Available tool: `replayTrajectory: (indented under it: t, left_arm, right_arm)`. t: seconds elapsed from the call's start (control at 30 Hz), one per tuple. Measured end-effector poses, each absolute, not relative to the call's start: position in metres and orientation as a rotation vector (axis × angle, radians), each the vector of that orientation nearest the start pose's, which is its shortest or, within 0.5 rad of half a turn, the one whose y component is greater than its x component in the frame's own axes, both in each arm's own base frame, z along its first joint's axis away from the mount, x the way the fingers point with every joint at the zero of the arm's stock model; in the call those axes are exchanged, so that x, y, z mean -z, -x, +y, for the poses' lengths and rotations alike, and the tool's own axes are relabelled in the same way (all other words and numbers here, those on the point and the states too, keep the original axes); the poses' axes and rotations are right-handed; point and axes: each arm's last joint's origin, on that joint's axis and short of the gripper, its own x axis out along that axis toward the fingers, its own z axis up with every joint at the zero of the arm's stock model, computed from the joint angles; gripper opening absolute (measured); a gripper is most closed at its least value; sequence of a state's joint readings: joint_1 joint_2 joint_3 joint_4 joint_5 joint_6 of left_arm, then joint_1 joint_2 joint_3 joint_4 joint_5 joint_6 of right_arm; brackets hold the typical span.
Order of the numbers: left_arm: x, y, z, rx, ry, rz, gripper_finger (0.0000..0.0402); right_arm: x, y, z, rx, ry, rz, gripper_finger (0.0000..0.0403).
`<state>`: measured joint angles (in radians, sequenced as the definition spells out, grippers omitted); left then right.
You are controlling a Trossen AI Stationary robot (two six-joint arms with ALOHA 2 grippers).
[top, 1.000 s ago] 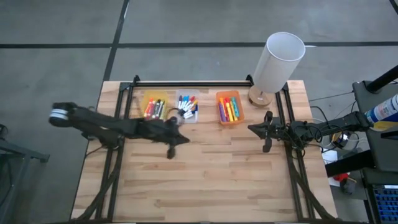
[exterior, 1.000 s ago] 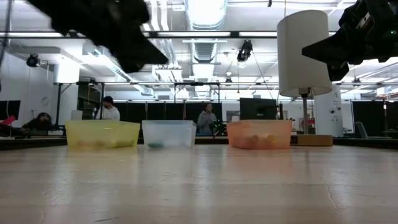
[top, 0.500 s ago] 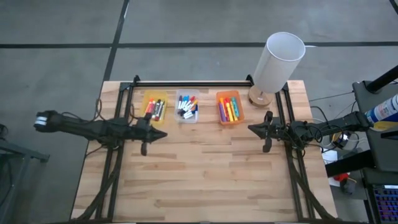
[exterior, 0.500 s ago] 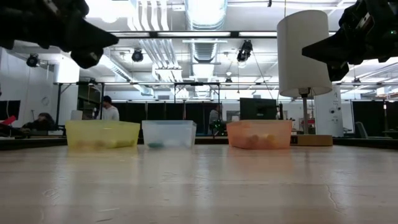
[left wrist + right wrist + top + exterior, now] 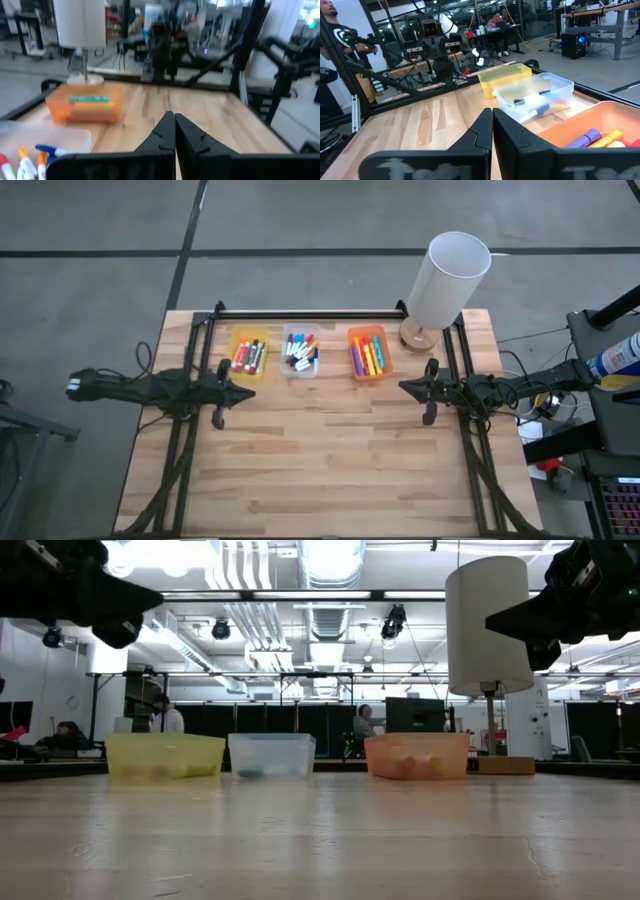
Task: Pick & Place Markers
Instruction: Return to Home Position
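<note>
Arms hang level, left arm (image 5: pixel 150 387) and right arm (image 5: pixel 480 391) pointing inward across the table (image 5: pixel 330 470), jaws pinched together.

Table (image 5: pixel 330 470) viewed from overhead and level at its surface; wrist views aimed across it; clear bin (image 5: pixel 271 755) shared by all.

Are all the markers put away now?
Looks finished. The markers lie in the yellow bin, clear bin and orange bin; no loose ones show on the table. The left gripper and right gripper hover shut and empty. Nothing seems left to pick.
</note>
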<state>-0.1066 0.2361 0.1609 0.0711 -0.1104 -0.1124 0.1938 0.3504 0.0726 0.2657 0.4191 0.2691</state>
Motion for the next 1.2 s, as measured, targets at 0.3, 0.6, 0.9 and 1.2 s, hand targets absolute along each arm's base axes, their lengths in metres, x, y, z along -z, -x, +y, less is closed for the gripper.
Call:
replayTrajectory:
  t: [0.3, 0.6, 0.9, 1.2]
  left_arm:
    - [-0.193, -0.095, -0.007, 0.015, 0.16, -0.024, 0.0]
    - [-0.178, -0.095, -0.007, 0.003, 0.169, -0.026, 0.0]
    - [-0.167, -0.099, -0.008, 0.006, 0.37, 0.018, 0.0]
    - [-0.166, -0.099, -0.008, 0.003, 0.371, 0.025, 0.0]
  right_arm:
    - [-0.183, -0.118, 0.011, 0.225, -0.265, -0.019, 0.0009]
    - [-0.183, -0.118, 0.011, 0.226, -0.265, -0.019, 0.0009]
    - [-0.184, -0.118, 0.011, 0.225, -0.265, -0.019, 0.0009]
    - [-0.184, -0.118, 0.011, 0.226, -0.265, -0.02, 0.0009]
